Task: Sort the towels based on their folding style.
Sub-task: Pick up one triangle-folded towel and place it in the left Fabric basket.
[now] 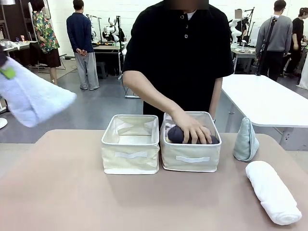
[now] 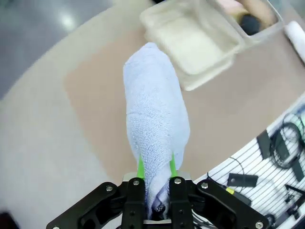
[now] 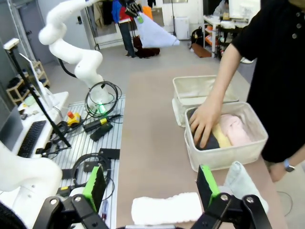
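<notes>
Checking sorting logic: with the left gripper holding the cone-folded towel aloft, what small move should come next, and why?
Probably carry the lavender towel, clamped in the left gripper, over the left bin; the right bin holds rolled towels under the person's hand.

We saw a lavender-blue towel, a dark grey towel, a pink towel, a yellow towel, a white towel and a pale teal towel; the bins were cream.
</notes>
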Controlling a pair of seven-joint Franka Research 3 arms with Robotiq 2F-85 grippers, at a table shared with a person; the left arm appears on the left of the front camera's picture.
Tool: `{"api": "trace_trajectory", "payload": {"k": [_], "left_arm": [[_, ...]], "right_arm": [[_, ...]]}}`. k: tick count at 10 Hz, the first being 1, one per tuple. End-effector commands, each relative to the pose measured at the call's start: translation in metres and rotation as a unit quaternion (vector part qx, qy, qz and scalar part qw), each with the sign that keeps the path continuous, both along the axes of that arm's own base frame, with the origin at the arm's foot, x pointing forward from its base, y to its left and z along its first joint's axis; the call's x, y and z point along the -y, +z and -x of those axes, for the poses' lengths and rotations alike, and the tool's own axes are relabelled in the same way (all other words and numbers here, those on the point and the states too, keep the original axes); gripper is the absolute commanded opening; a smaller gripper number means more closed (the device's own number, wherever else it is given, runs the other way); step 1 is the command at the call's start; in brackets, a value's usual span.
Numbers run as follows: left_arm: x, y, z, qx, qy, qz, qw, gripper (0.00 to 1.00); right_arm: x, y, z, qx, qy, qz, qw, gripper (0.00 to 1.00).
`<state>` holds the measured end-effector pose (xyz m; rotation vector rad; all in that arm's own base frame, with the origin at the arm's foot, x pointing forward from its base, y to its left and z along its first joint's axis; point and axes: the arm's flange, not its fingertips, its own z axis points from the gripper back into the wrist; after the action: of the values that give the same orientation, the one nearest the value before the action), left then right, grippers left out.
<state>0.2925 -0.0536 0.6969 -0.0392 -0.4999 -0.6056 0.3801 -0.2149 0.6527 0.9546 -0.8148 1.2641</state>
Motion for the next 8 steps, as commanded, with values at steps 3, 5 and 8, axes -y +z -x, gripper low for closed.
{"api": "trace_trajectory", "payload": {"k": [3,5,8], "left_arm": [[0.046,-0.027,-0.035,0.000,-0.196,-0.047,0.979,0.16],[0.059,-0.034,-0.025,-0.012,-0.156,-0.047,0.987,0.16],[0.059,-0.034,-0.025,-0.012,-0.156,-0.047,0.987,0.16]], "right_arm": [[-0.002,-0.003,0.004,-0.007,-0.003,0.010,1.000,1.00],[-0.002,-0.003,0.004,-0.007,-0.003,0.010,1.000,1.00],[-0.002,-0.003,0.004,-0.007,-0.003,0.010,1.000,1.00]]}}
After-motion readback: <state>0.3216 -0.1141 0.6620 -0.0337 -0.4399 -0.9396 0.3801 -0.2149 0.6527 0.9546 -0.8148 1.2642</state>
